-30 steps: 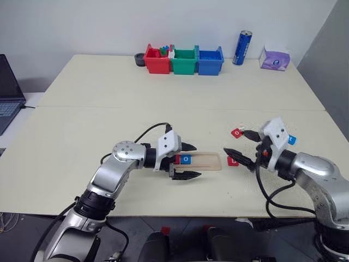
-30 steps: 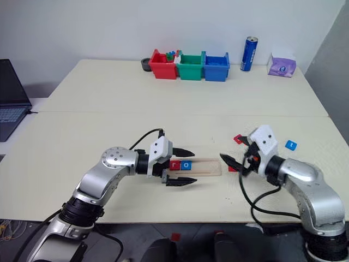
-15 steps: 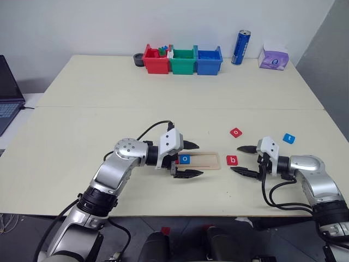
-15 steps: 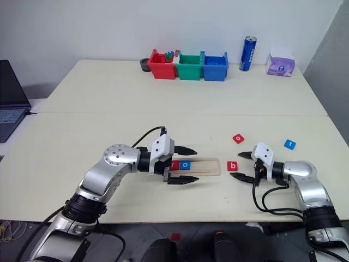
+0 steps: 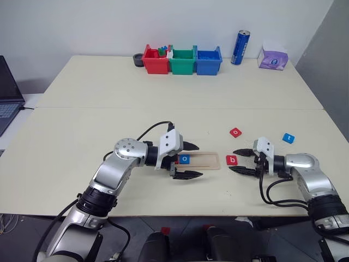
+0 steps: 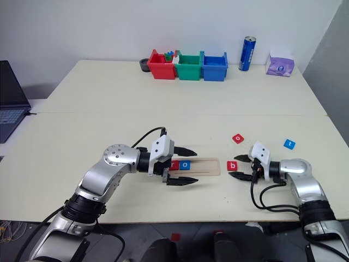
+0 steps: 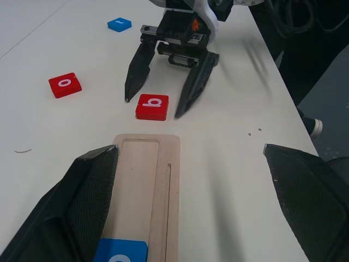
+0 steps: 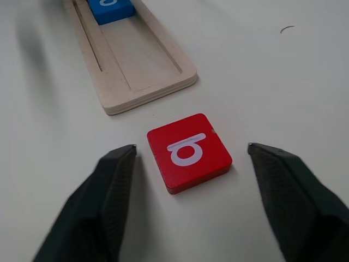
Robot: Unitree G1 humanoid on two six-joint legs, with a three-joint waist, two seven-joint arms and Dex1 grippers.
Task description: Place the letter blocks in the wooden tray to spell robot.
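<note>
Narrowing around the red b block [image 5: 232, 160] at centre right, the right gripper [image 5: 238, 161], dropped low, grasps nothing yet.

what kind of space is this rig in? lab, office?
Probably a lab or office test bench: a plain pale table against a bare wall, a laptop at its edge, and coloured sorting bins beside a drink can and tissue pack.

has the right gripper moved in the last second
Yes. The right gripper has come down from above the table to table level, its fingers now either side of the red b block, which lies where it did.
</note>
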